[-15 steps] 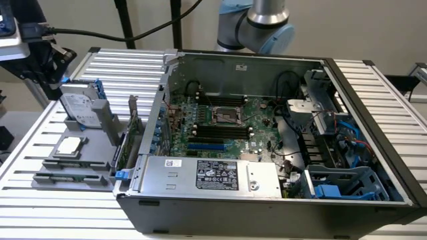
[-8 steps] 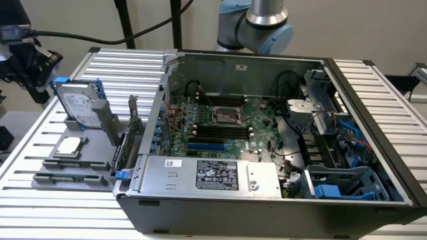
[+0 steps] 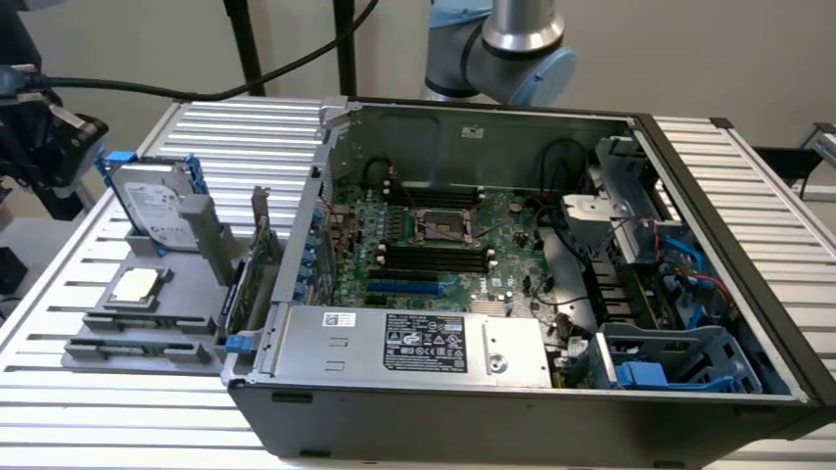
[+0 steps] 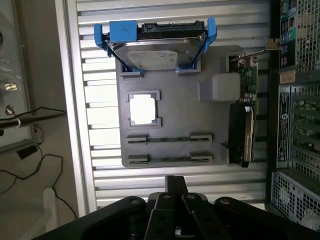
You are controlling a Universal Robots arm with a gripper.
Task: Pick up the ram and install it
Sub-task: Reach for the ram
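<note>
The ram [image 4: 167,159] is sitting on edge in the grey tray [image 4: 180,115], around eight o'clock in the exterior view with the PC case [image 3: 523,421] at its three o'clock, and my gripper [image 4: 175,180] is hovering near it pinched fully shut on nothing, so I'm guessing that coming down like this could jab that skinny board and tip it.

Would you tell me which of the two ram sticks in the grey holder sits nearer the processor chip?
The ram stick right beside the processor chip; the other stick lies one slot further, at the holder's edge.
</note>
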